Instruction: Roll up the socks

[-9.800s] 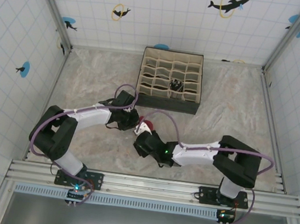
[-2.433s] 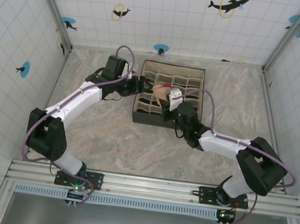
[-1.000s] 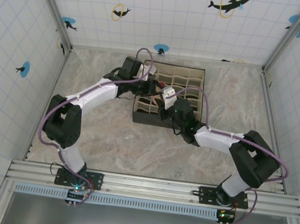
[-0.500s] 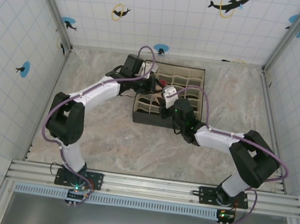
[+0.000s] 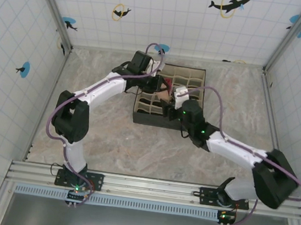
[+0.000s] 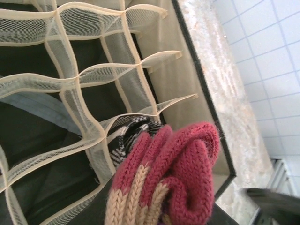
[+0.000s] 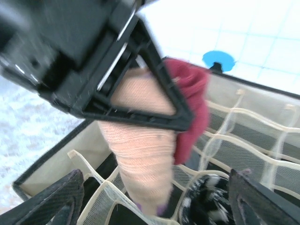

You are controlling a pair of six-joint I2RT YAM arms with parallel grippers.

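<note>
Pinching peach sock (image 6: 173,173), left hand (image 5: 161,84) over organizer (image 6: 197,93) (striped sock (image 6: 129,138) inside), right hand (image 7: 159,201) spread.

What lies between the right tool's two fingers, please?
In the right wrist view, the peach sock, gripped by the left tool, hangs there above the organiser and its mesh cells.

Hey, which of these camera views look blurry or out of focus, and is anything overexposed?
Top external: sharp and evenly lit across the organizer. Left wrist: peach sock and mesh dividers crisp, the tiled wall beyond bright. Right wrist: soft all over, the left gripper clamping the sock smeared, the background washed out.
</note>
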